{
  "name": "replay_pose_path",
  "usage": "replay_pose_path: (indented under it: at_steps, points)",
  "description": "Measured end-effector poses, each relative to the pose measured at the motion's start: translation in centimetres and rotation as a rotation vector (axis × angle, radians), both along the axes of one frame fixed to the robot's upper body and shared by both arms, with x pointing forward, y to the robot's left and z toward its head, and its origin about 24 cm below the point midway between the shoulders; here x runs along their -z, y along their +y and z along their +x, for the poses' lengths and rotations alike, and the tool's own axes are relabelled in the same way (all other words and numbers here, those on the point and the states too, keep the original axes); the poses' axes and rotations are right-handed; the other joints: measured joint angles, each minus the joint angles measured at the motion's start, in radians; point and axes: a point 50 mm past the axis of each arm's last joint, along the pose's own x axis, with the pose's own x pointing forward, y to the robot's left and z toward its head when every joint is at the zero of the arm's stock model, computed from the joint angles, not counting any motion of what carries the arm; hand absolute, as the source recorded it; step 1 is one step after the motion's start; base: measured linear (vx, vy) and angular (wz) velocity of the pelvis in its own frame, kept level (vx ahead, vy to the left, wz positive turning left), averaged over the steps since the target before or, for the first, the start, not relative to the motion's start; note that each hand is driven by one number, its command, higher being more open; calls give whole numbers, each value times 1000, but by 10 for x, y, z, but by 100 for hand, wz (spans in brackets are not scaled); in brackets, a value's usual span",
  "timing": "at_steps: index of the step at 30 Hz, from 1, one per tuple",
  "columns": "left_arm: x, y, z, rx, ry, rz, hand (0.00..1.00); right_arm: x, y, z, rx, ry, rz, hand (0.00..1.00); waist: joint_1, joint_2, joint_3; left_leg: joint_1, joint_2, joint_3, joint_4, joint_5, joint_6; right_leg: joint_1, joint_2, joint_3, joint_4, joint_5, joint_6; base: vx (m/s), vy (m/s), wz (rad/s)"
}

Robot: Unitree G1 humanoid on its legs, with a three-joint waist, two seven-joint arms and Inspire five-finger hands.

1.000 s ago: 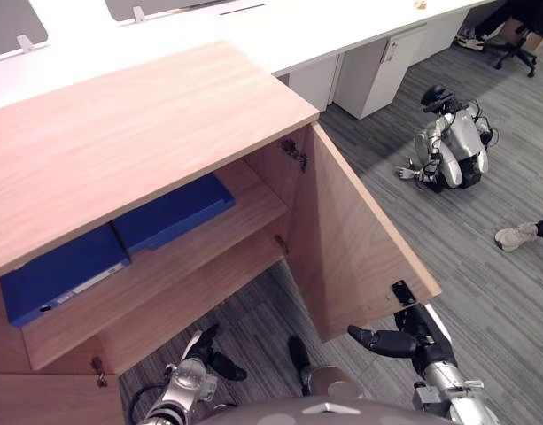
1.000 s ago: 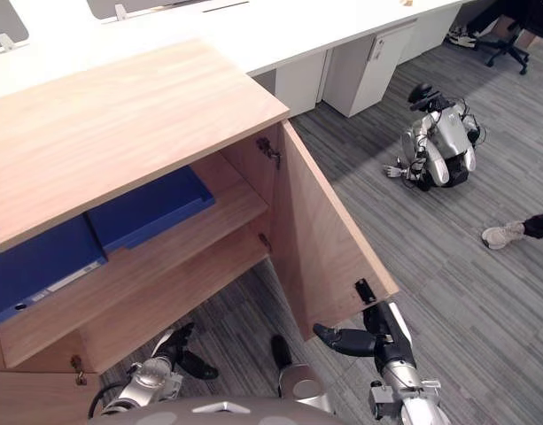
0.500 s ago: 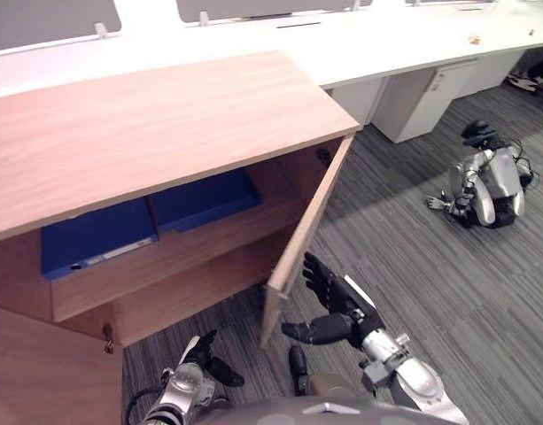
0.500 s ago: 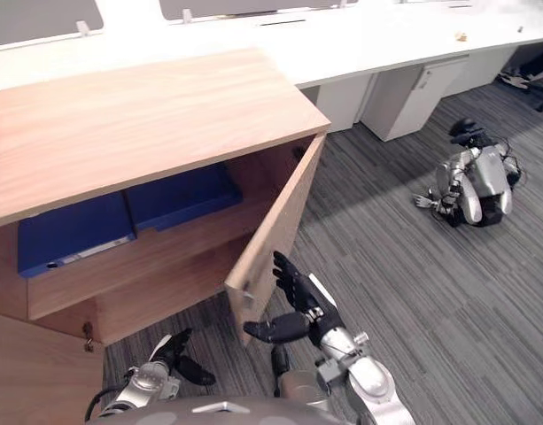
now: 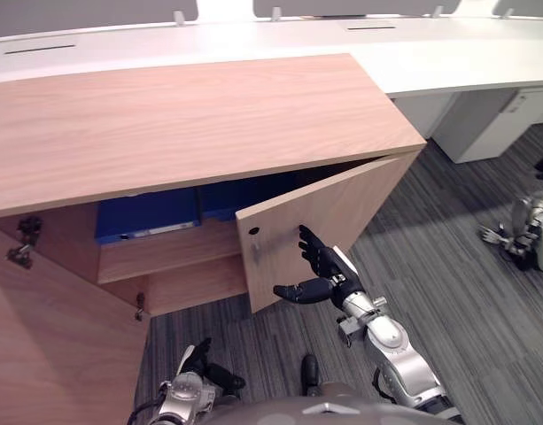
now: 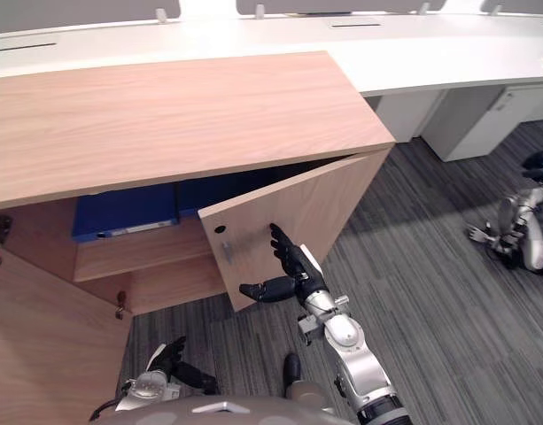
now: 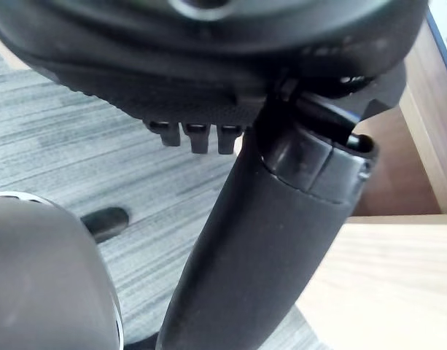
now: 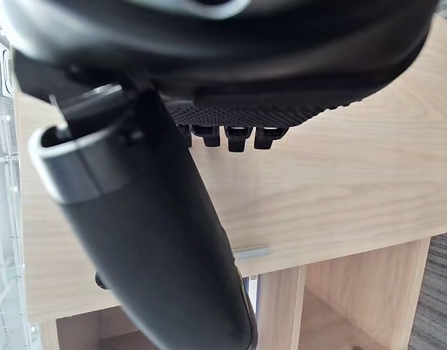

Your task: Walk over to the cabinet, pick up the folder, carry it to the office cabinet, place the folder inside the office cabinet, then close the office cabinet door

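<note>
The blue folders [image 5: 147, 215] already lie flat on the upper shelf [image 5: 165, 255] inside the cabinet [image 5: 191, 115], side by side under its wooden top, and I cannot tell which one is the task's. They look like stiff, smooth-covered binders, light enough for one hand and best taken by the spine if they ever need shifting.

What needs handling now, I think, is the right door [image 5: 337, 212]. It is a rigid wooden panel on hinges and stands partly swung in. It should move easily if pushed flat near its free edge, close to the small metal handle [image 5: 256, 251], where there is the most leverage.

The right robot hand [image 5: 322, 270] is at about that spot. Its fingers are straight and spread, the thumb sticks out sideways, and the fingertips seem to rest against the door's outer face, holding nothing.

The left robot hand [image 5: 200, 361] hangs low near the floor, and I cannot tell its state. The left door [image 5: 58, 336] stands wide open.
</note>
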Motion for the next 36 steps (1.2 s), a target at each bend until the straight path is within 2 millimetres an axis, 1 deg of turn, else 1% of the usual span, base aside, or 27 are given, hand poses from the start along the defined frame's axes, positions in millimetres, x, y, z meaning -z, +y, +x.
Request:
replay_pose_path:
  at_steps: [3,6,9,11,12,14,16,19,22,25,27,30,33,36]
  points:
    - [0,1,-1,-28,-3,-6,100,9,-5,2,19,27,-45,100,6,6,-4,-10,-4,-28,-2,7,0,4,-4,-29,0,-6,1,10,4,33]
    - [0,1,-3,-40,-10,-8,100,23,-16,-1,67,78,-85,100,7,8,-6,-10,-6,-63,-8,14,0,22,-6,-62,-3,-14,2,14,4,36]
    - [0,0,-4,-49,-10,-16,100,40,-30,-10,122,147,-151,100,9,15,-10,-8,-8,-90,-17,18,0,34,-10,-90,-3,-24,5,24,14,27]
    - [-1,-1,-5,-66,-19,-21,100,57,-39,-20,158,221,-200,100,11,20,-13,-10,-8,-101,-19,18,1,37,-12,-104,-3,-29,7,40,17,14]
    - [0,-1,-6,-75,-20,-25,100,62,-42,-24,165,242,-217,100,11,22,-14,-9,-9,-106,-20,18,1,40,-12,-108,-3,-30,8,47,21,21]
    - [0,-4,-9,-129,-31,-48,100,81,-52,-44,201,340,-272,100,9,25,-15,3,-13,-135,-24,18,1,68,-15,-138,-4,-44,14,57,17,37]
    - [0,-5,-12,-167,-41,-57,100,93,-58,-59,223,409,-306,100,10,25,-16,7,-15,-162,-28,18,1,89,-16,-164,-4,-55,15,39,3,40]
    - [-2,-4,-16,-224,-59,-63,100,107,-62,-74,268,492,-324,100,10,27,-18,7,-18,-196,-34,23,0,104,-20,-201,-4,-66,19,39,2,36]
    - [-2,-1,-22,-339,-71,-80,100,115,-64,-83,293,542,-337,100,23,31,-20,7,-22,-215,-40,29,0,108,-22,-220,-4,-70,21,43,7,24]
    - [-2,5,-29,-453,-78,-89,100,120,-67,-90,339,582,-340,100,29,29,-19,18,-29,-254,-49,39,0,137,-27,-262,-3,-80,24,31,3,39]
    - [-2,9,-33,-486,-80,-81,100,121,-68,-90,349,584,-339,100,32,27,-22,17,-31,-260,-54,42,1,141,-29,-268,-3,-82,25,-15,12,16]
    - [-2,15,-42,-548,-75,-75,100,122,-66,-84,343,590,-341,100,36,26,-22,16,-34,-279,-64,53,4,140,-33,-283,-1,-84,25,-24,7,17]
    - [-2,22,-49,-618,-75,-72,100,127,-67,-88,342,620,-345,100,41,24,-20,8,-40,-317,-67,63,3,154,-37,-324,3,-94,30,-10,-12,40]
    - [-5,37,-57,-741,-103,-59,100,130,-67,-92,343,654,-351,100,62,24,-20,6,-44,-362,-70,68,2,172,-40,-368,9,-113,37,-1,-24,44]
